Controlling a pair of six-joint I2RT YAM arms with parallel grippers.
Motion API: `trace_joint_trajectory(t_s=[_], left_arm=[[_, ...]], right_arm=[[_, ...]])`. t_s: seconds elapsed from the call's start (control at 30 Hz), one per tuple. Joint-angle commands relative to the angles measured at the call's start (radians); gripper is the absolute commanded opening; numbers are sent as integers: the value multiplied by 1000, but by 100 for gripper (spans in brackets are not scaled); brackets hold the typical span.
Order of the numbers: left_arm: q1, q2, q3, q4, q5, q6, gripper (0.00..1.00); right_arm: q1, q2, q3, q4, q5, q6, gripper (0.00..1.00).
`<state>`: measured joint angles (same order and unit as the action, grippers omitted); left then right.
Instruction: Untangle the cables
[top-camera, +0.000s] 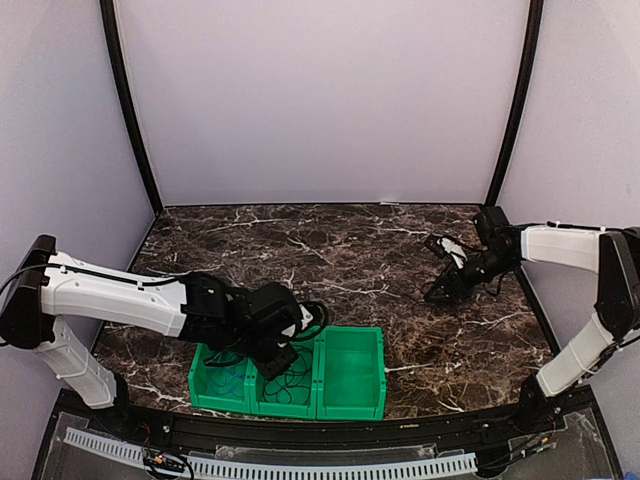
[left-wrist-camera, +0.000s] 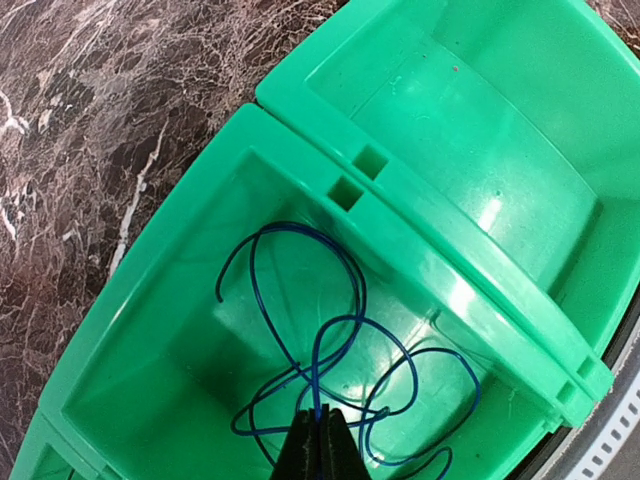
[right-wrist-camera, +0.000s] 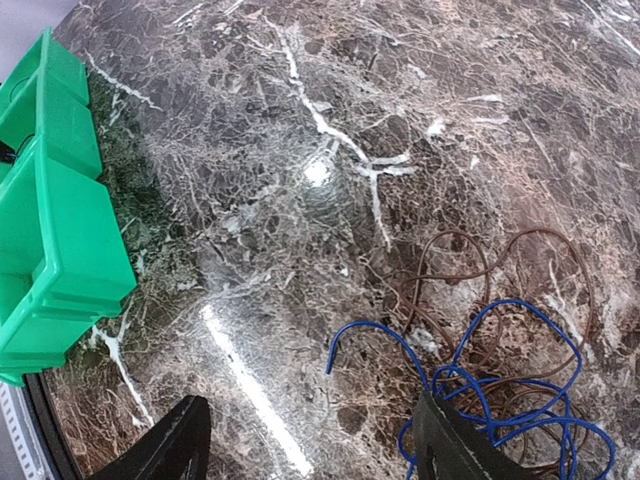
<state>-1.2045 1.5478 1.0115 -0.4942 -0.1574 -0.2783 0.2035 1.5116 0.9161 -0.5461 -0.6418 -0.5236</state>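
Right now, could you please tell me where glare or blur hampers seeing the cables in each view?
Left wrist view: glare patches on the green bins, yet the binned blue cable is sharp. Right wrist view: a glare streak on the marble table; the tabletop blue cable is crisp, the brown cable fades into the veining. Top external view: evenly lit, cables too thin to trace.

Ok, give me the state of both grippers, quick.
Left gripper: closed, pinching the blue cable inside the green bin.
Right gripper: open, holding nothing.
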Motion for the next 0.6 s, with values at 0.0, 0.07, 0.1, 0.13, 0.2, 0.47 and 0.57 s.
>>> trace_joint_trajectory(t_s=[0.0,0.07,0.1,0.13,0.2,0.47,0.57], left_arm=[[0,26,-27,84,-7,-25,0],[0,42,-30,97,-7,-31,0],[0,44,-31,99,-12,-32,0],[0,44,-33,106,-14,-32,0],[0,33,-33,106,-24,-32,0],[0,-36,112,-123,-17,-43,45],[0,-70,151,-196,-20,-18,57]], right_arm=[[3,16,34,46,88,46,71],[-2,25,50,46,118,54,71],[-4,30,57,45,132,57,71],[-9,34,62,42,144,58,71],[-16,43,75,38,169,60,70],[-129,79,179,-41,79,63,69],[-158,89,209,-51,92,60,68]])
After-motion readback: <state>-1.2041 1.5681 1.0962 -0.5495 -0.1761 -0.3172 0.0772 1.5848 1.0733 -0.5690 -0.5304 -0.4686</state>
